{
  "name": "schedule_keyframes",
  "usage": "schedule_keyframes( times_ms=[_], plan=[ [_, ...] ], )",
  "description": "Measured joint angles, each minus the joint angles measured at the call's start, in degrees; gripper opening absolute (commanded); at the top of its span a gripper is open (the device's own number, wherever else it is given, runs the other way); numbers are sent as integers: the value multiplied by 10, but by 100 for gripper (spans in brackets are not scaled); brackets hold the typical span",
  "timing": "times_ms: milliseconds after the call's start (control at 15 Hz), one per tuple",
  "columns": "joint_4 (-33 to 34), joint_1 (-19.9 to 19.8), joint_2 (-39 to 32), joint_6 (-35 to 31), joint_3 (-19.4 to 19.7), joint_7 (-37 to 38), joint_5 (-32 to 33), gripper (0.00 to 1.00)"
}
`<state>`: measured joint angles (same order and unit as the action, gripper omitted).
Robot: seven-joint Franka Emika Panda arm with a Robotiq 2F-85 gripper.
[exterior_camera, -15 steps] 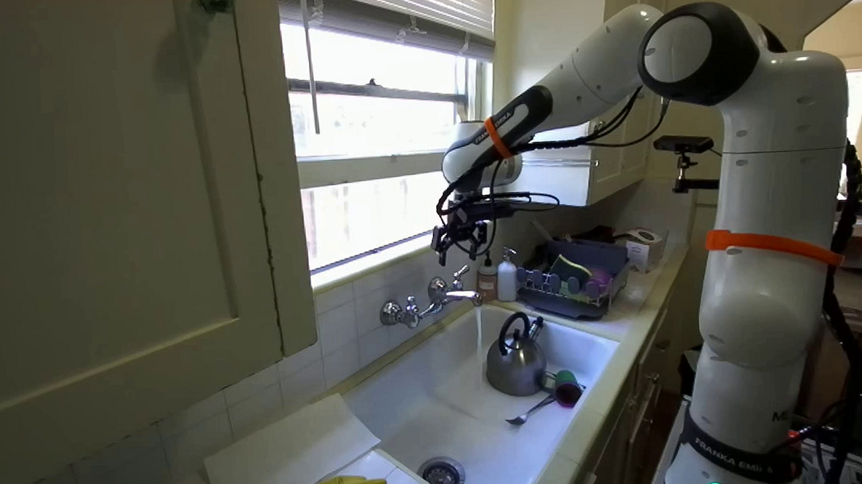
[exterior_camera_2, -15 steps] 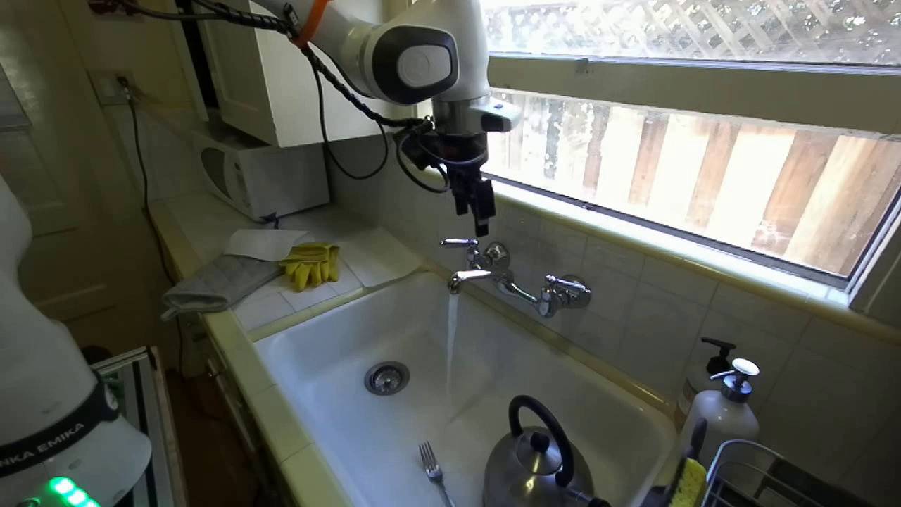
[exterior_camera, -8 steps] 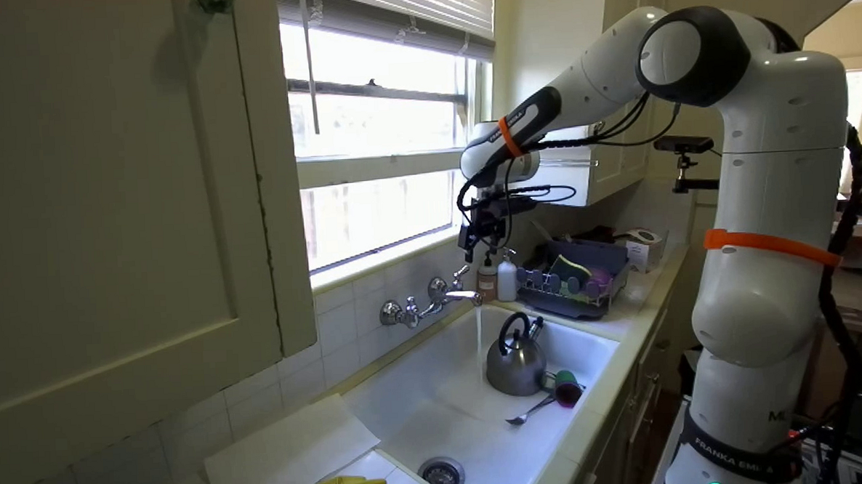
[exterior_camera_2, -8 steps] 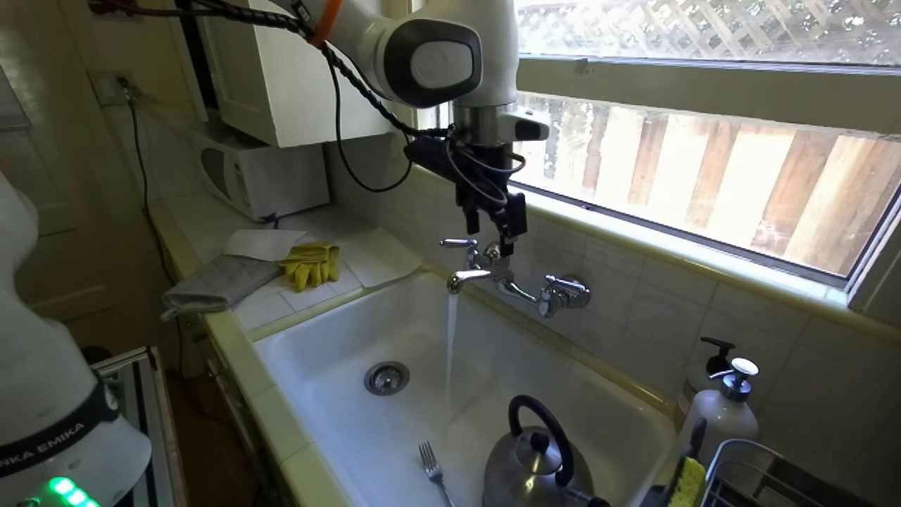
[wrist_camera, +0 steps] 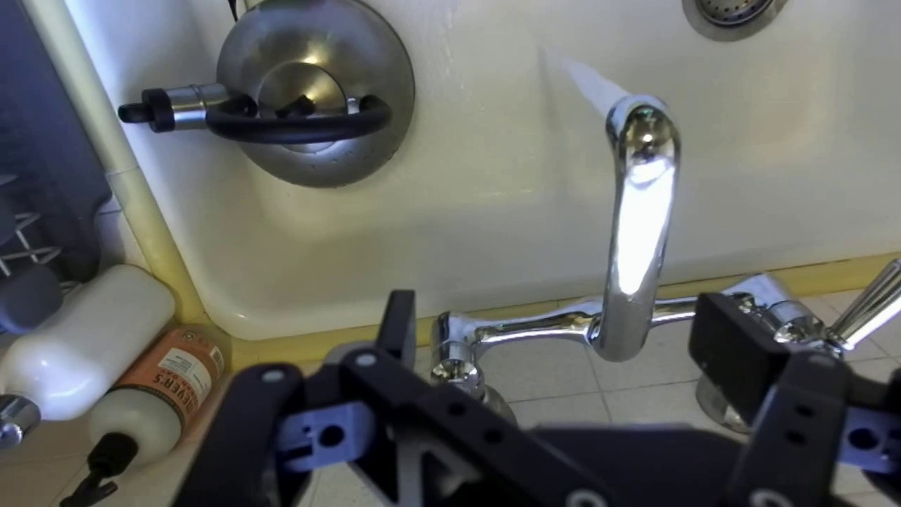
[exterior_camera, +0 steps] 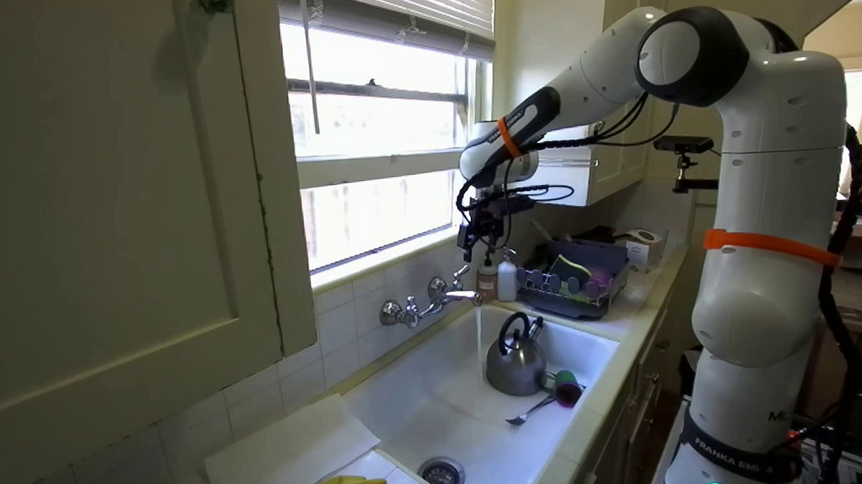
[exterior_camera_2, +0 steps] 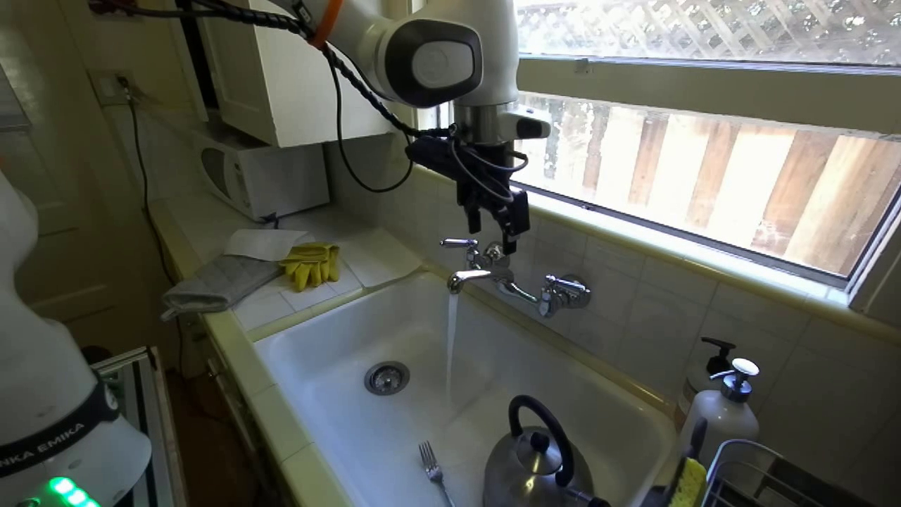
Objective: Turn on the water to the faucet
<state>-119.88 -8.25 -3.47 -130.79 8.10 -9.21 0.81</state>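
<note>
The chrome two-handled faucet [exterior_camera_2: 470,277] is mounted on the tiled wall over the white sink; an exterior view [exterior_camera: 448,296] and the wrist view [wrist_camera: 637,225] also show it. A thin pale stream of water [exterior_camera_2: 451,338] runs from its spout into the sink, and shows in an exterior view [exterior_camera: 480,342] too. In the wrist view the water [wrist_camera: 590,81] shows beside the spout tip. My gripper [wrist_camera: 566,336] is open and empty, its fingers pointing down above the faucet. In an exterior view the gripper [exterior_camera_2: 493,238] overlaps part of the faucet's wall mount. I see no contact.
A silver kettle [exterior_camera_2: 538,465] and a fork [exterior_camera_2: 432,468] lie in the sink [exterior_camera_2: 317,394]. Soap bottles [exterior_camera: 507,279] and a dish rack [exterior_camera: 571,287] stand at one end. Yellow gloves [exterior_camera_2: 310,265] lie at the other end. The window [exterior_camera: 372,223] and sill are close behind the gripper.
My gripper has shifted along the wall toward the soap bottles and slightly down, mostly in the first half second; since then it has barely moved. The water runs in all frames.
</note>
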Motion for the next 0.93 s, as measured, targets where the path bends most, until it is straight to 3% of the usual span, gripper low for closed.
schedule_keyframes(
  times_ms=[333, 933],
  plan=[
    [33, -14, -43, -28, 3, -81, -3, 100],
    [116, -59, -132, -81, -22, -320, -57, 100]
  ],
)
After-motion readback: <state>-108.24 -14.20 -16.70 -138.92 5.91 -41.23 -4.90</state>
